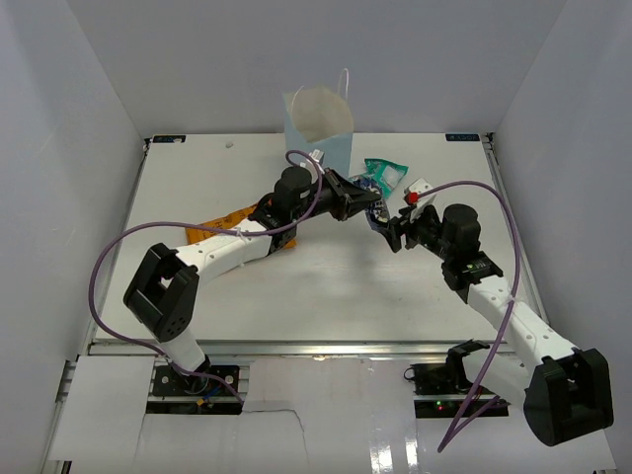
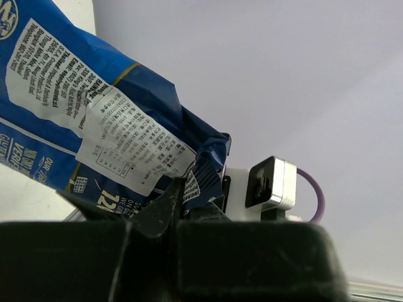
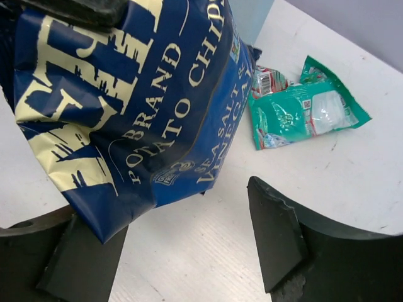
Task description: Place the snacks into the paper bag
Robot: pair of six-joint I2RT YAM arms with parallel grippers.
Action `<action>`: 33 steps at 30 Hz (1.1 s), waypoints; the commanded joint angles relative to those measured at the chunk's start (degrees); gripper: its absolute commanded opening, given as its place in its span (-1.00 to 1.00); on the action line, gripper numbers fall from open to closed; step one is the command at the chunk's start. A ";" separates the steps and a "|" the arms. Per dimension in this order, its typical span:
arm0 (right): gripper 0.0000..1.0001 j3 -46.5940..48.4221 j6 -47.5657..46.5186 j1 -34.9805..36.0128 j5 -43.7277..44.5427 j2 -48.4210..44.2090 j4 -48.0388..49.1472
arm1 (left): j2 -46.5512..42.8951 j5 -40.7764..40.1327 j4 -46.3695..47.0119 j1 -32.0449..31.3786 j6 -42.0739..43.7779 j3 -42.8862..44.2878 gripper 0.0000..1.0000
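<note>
In front of the paper bag point(image 1: 318, 123), the left gripper point(image 1: 363, 207) clamps the dark blue packet point(image 3: 138, 107), printed "BRAND POTATO" and "SEA SALT"; the right gripper point(image 3: 182, 245) gapes wide beside it, teal pouch point(image 3: 302, 110) nearby.

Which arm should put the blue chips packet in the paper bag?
Left. The left gripper is shut on the dark blue packet and sits nearer the paper bag. The right gripper hangs open beside it, holding nothing.

Robotics lab cell, white table point(image 1: 326, 291) boxed by plain panels point(image 1: 69, 148) on far and side edges, two robot arms point(image 1: 212, 252) bolted at its near edge, purple cables point(image 1: 102, 265) looping.
</note>
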 commanded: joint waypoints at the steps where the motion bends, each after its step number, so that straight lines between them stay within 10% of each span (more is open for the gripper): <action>1: 0.57 3.56 0.17 0.64 -1.31 -0.76 4.29 | -1.26 3.66 -0.08 -0.67 0.00 -0.16 -1.00; 12: 0.97 5.49 9.22 2.22 -3.87 2.49 7.46 | -0.12 4.36 0.53 -0.58 -0.88 -0.50 -1.00; 33: 0.74 7.25 -0.27 13.12 16.26 4.78 11.41 | 1.11 4.10 1.85 -0.50 -2.20 -2.44 -1.00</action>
